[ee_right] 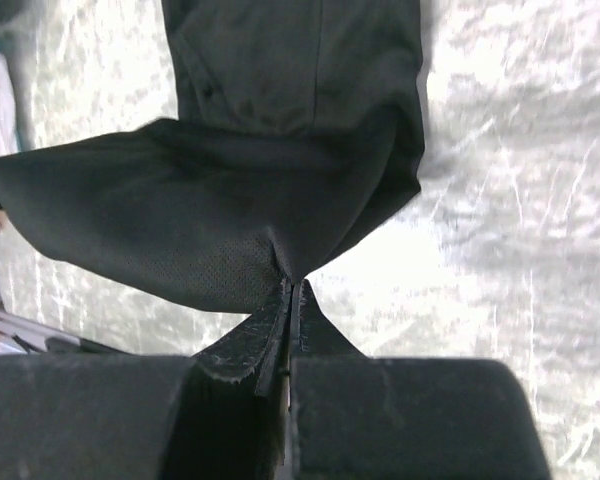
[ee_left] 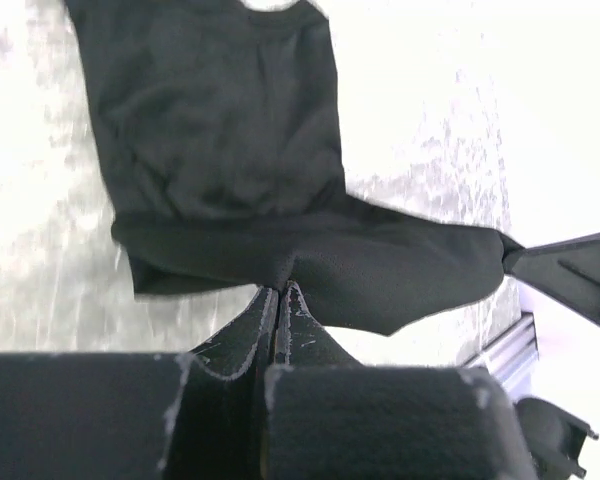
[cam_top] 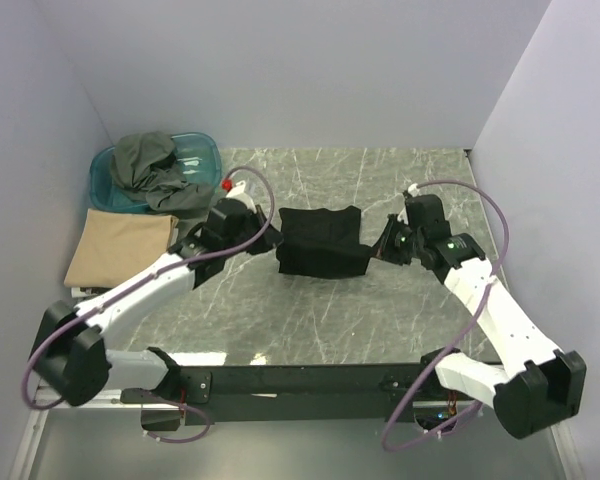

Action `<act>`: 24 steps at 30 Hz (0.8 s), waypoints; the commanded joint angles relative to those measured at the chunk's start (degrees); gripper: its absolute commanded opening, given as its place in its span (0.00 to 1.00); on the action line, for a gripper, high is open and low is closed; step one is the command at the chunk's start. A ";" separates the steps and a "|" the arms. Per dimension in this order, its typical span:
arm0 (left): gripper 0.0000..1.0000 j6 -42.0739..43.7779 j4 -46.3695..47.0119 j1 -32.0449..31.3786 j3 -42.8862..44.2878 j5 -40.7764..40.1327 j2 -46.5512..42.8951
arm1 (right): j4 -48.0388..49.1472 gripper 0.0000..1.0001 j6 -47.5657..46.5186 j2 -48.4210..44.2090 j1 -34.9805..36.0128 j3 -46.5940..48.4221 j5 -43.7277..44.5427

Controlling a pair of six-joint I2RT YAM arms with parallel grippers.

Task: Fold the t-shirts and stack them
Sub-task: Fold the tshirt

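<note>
Apparently the folded-over black t-shirt (cam_top: 320,243) hides its own hem.

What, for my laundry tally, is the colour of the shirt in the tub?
Dark grey-olive; the shirt and tub show best in the top view.

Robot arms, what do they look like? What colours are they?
The left arm and right arm have white links and chunky black joints, each with a looping purple cable. The left gripper and right gripper have black, wedge-shaped fingers with scuffed edges.
</note>
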 commanded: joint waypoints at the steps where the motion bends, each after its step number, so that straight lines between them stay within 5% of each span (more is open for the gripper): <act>1: 0.01 3.32 4.76 2.86 4.49 4.03 4.35 | 4.61 0.00 -1.82 2.37 -3.04 3.44 -2.75; 24: 0.01 5.43 6.35 14.82 23.21 12.39 28.00 | 14.46 0.00 -3.39 27.86 -11.58 20.83 -10.77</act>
